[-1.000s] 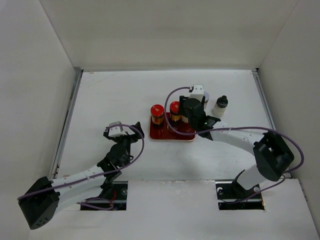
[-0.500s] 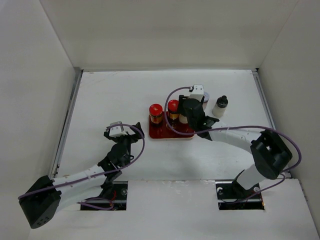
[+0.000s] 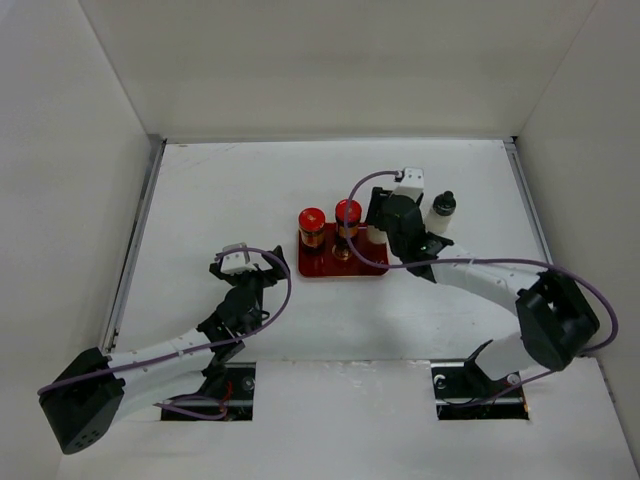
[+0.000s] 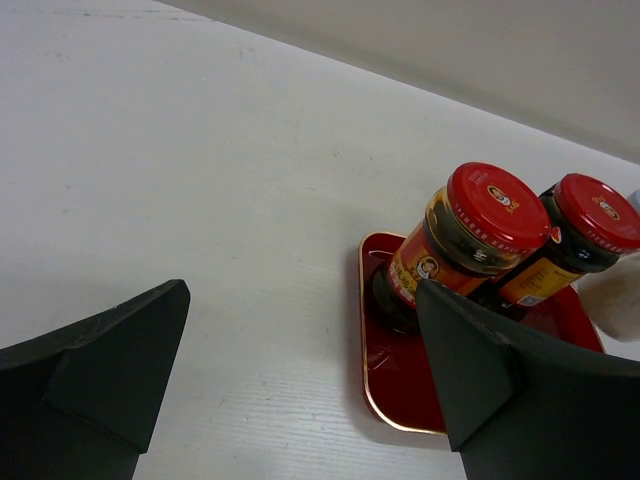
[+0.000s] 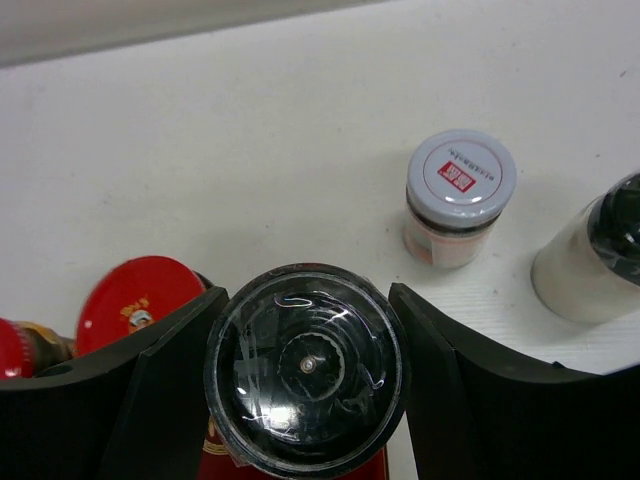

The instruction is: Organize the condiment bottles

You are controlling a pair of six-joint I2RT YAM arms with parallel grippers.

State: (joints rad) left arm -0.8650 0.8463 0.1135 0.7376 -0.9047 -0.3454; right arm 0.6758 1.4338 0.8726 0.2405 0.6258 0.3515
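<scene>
The right pincer (image 5: 305,372) grips a clear-capped bottle (image 5: 305,355) at the tray (image 4: 372,385) beside the red-capped bottles (image 4: 497,205), likely to group them; the left pincer (image 4: 300,330) hangs released, well apart.

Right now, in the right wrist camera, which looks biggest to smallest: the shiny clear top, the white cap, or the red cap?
1. Clear top, held in the right gripper: biggest, though it is nearest the camera.
2. Red cap and white cap: these look about alike, and the red one is partly hidden.

Dark-capped bottle (image 5: 598,262) cut by edge, tray (image 3: 322,265) partly hidden
</scene>
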